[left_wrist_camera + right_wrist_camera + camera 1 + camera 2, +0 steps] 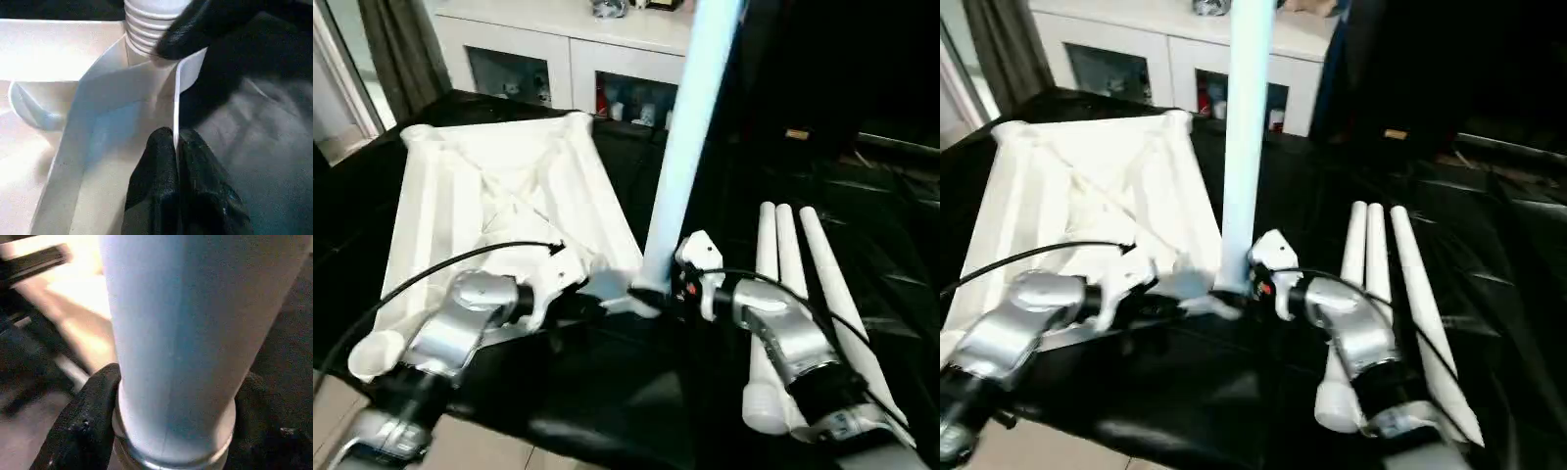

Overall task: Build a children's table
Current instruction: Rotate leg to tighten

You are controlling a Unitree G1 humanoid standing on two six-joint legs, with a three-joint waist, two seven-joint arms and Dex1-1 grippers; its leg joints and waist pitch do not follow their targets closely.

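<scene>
We have the left claw [175, 147] pinching the tabletop's [499, 196] thin, flexible rim on the black desk [636, 411], while the right claw [171, 431] hugs the upright leg [690, 147], a light, slick, stiff tube, low beside its threaded end at the near corner socket.

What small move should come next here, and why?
Probably turn the upright leg further into the corner socket: thread ridges show above it, so it seems not fully seated. The right gripper has fingers on both sides of the leg's base, and the left gripper pinches the tabletop's rim.
</scene>
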